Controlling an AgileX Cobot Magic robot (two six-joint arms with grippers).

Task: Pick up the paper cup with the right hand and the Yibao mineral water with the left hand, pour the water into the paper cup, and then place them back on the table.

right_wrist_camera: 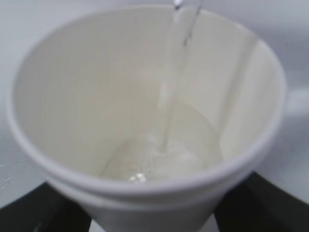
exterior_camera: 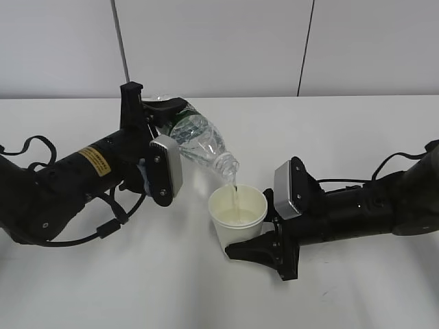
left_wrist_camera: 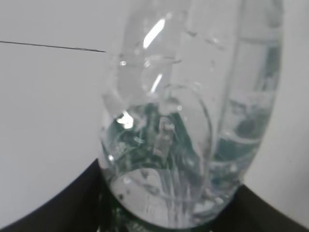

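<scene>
My left gripper (exterior_camera: 163, 118), on the yellow-labelled arm, is shut on the Yibao mineral water bottle (exterior_camera: 199, 142) and holds it tilted, mouth down to the right over the cup. The bottle fills the left wrist view (left_wrist_camera: 183, 145), gripped between black fingers (left_wrist_camera: 63, 203). A thin stream of water (exterior_camera: 234, 188) falls into the white paper cup (exterior_camera: 239, 214). My right gripper (exterior_camera: 257, 245) is shut on the cup's lower body and holds it upright. In the right wrist view the cup (right_wrist_camera: 145, 121) holds some water (right_wrist_camera: 169, 154) with the stream (right_wrist_camera: 174, 72) entering.
The white table (exterior_camera: 137, 288) spreads all around both arms. A white wall with dark vertical seams (exterior_camera: 302, 48) stands behind. Black cables (exterior_camera: 34, 147) trail by the left arm and right arm (exterior_camera: 405, 156).
</scene>
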